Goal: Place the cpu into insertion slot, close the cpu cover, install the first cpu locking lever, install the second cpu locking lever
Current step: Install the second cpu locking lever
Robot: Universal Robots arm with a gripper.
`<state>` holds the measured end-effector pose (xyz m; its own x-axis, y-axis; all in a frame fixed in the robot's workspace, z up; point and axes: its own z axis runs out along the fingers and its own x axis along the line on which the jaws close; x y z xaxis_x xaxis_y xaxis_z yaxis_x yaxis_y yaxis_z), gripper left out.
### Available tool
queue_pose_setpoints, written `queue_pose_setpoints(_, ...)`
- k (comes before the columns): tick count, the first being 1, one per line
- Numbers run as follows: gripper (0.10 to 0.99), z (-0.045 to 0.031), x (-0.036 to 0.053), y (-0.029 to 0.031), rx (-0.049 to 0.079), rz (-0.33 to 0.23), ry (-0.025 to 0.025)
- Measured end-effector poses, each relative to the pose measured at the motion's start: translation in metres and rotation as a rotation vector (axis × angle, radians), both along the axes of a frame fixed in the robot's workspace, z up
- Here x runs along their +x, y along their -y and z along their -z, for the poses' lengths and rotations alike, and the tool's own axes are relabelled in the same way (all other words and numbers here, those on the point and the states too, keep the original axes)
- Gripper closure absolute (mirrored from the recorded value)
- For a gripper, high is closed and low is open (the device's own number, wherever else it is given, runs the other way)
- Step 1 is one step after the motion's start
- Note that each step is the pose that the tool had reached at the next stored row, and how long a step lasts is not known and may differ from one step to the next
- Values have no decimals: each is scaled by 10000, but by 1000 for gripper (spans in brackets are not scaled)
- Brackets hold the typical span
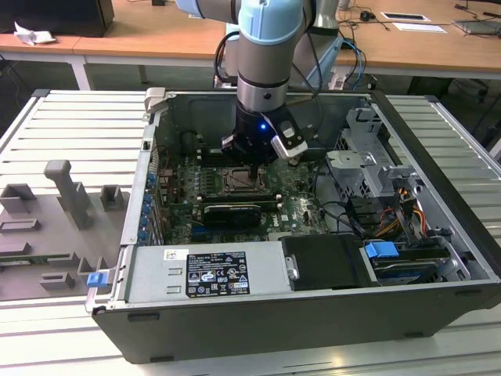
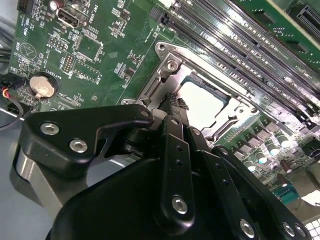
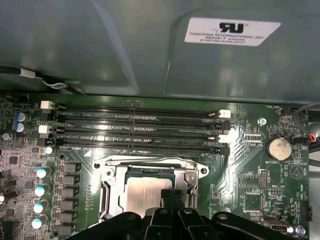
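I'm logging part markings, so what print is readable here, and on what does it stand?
White rectangular sticker on the grey metal case wall: print too small to quote.
White label on the grey power supply box: too small.
White lettering on the green motherboard: too small.

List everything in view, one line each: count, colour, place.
computer case: 1, dark grey, open, on the slatted table
motherboard: 1, green, inside the case
cpu: 1, pale silver, seated in the insertion slot
cpu cover: 1, silvery, down around the cpu
memory slots: 4, black, beside the socket
coin battery: 1, silver, on the motherboard
grey fixtures: several, on the table at the exterior view's left
arm: 1, light blue and grey, above the socket
tool: 1, black, tips at the socket
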<state>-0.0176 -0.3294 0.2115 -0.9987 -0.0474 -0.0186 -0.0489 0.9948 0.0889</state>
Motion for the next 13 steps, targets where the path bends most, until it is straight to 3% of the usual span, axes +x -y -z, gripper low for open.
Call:
queue_pose_setpoints(5,980,-17,0,15,0,0,-1)
queue_pose_setpoints(13,980,-192,0,19,3,0,1)
